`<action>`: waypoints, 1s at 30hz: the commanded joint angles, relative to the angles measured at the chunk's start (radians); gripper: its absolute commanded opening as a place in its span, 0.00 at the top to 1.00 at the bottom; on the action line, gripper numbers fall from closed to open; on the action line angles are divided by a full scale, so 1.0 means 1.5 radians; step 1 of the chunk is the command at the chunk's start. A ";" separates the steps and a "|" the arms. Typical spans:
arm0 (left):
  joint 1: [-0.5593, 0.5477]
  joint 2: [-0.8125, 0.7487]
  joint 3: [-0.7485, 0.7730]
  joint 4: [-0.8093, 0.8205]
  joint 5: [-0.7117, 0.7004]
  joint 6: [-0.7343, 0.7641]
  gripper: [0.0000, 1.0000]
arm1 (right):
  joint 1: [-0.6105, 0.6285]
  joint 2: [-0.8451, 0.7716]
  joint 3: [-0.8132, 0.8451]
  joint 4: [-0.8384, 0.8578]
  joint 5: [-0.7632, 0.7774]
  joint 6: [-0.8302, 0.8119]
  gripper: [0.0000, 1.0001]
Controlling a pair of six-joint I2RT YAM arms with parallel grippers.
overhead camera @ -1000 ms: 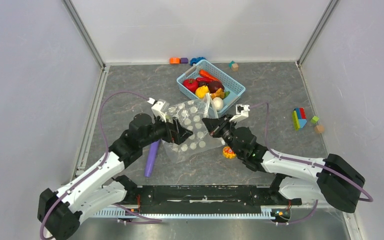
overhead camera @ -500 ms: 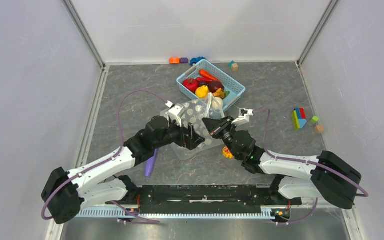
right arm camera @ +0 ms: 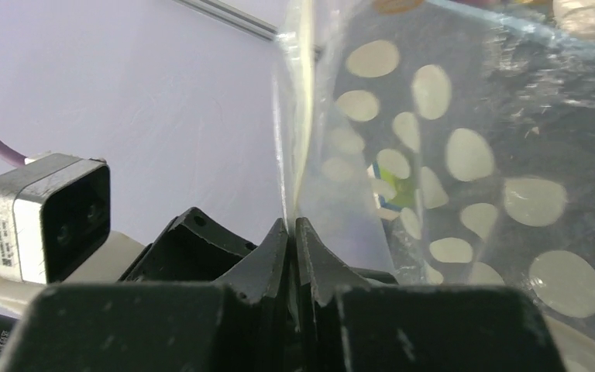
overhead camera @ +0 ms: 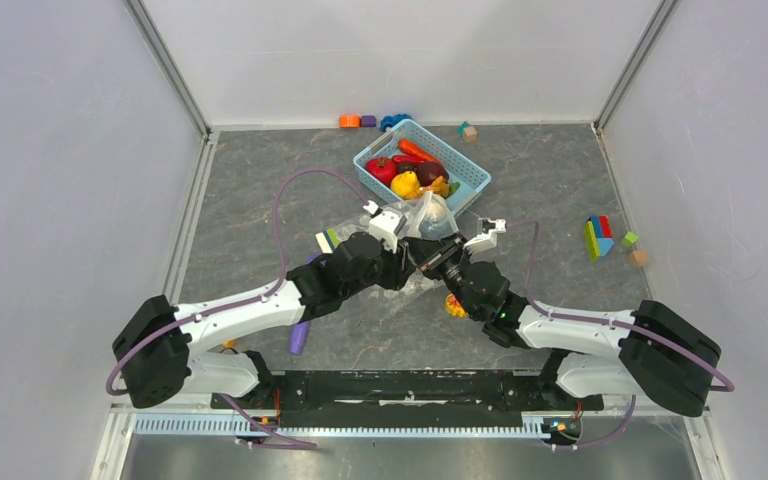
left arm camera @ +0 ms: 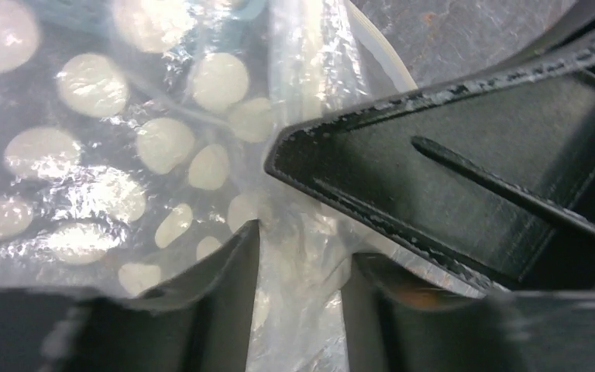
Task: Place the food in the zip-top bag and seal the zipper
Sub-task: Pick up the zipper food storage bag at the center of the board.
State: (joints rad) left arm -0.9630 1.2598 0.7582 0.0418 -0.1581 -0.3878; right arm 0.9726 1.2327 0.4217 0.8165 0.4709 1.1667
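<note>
The zip-top bag [overhead camera: 428, 216], clear with white dots, hangs bunched between both grippers just in front of the blue basket [overhead camera: 474, 176]. My right gripper [right arm camera: 293, 229] is shut on the bag's edge [right arm camera: 304, 101], where a pale strip that may be the zipper runs up from the fingertips. My left gripper [left arm camera: 300, 256] straddles a fold of the bag [left arm camera: 163, 139], its jaws still apart with film filling the gap. The two grippers nearly touch; a right finger [left arm camera: 449, 186] crosses the left wrist view. The food lies in the basket: tomato [overhead camera: 381, 168], carrot [overhead camera: 415, 150], yellow pepper [overhead camera: 405, 183], maroon ball [overhead camera: 430, 170].
A long purple stick [overhead camera: 298, 338] lies under the left arm. An orange toy piece [overhead camera: 456, 306] sits by the right forearm. Coloured blocks stand at the right [overhead camera: 600, 238] and along the back wall [overhead camera: 365, 121]. The basket is close behind the bag.
My left gripper has swung right and forward to the bag's right side beside the right gripper, and its jaws have narrowed around the film. The bag has bunched up toward the basket.
</note>
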 commanded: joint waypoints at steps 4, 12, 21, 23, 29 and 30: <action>-0.007 0.007 0.020 0.048 -0.059 0.007 0.96 | 0.003 -0.008 -0.017 0.047 0.002 0.032 0.88; -0.007 -0.044 -0.016 0.035 -0.062 0.038 0.98 | 0.003 -0.032 -0.004 -0.013 0.021 -0.047 0.56; -0.007 -0.154 -0.065 -0.045 -0.103 -0.009 0.98 | -0.006 -0.157 0.052 -0.185 0.086 -0.390 0.02; -0.007 -0.179 -0.068 -0.069 -0.105 -0.018 0.98 | -0.013 -0.167 0.090 -0.269 0.097 -0.457 0.02; -0.007 -0.252 -0.059 -0.145 -0.141 -0.032 0.98 | -0.128 -0.106 0.225 -0.483 0.014 -0.538 0.02; -0.007 -0.260 -0.056 -0.165 -0.161 -0.035 0.98 | -0.163 -0.091 0.240 -0.495 -0.013 -0.541 0.02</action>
State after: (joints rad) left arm -0.9710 0.9245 0.6575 -0.1074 -0.3035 -0.3916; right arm 0.8482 1.0374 0.6842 0.2832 0.5377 0.4782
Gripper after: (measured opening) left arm 0.028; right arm 0.979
